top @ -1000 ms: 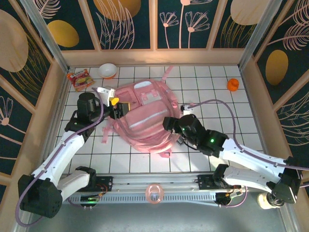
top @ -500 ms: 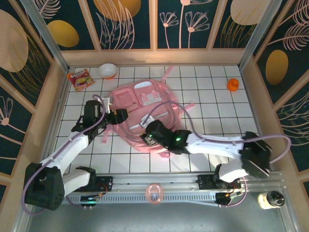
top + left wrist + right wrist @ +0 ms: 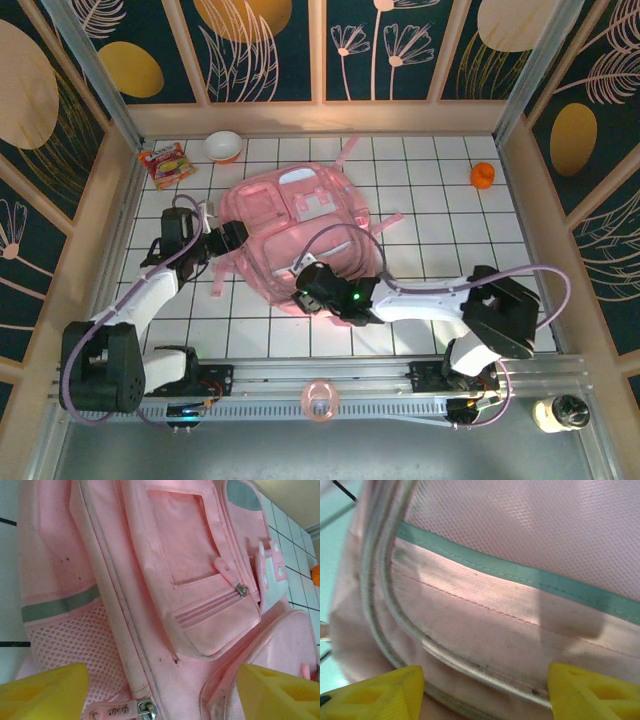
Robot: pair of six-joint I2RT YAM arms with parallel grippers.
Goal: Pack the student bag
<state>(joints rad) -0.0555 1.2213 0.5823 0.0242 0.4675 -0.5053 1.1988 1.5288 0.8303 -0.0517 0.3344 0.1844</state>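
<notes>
Pink student bag (image 3: 300,215): lies mid-frame on the white tiled table (image 3: 440,220).
Left gripper (image 3: 228,240): at the bag's left edge, yellow fingers spread wide.
Right gripper (image 3: 305,287): at its lower edge, fingers spread wide.

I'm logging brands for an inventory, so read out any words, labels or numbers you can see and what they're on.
Nothing reads clearly.
Zipper pull on the student bag: raised characters, too blurred to read.
Snack packet by the white bowl: printing too small to read.
White patch on the bag: no legible text.
</notes>
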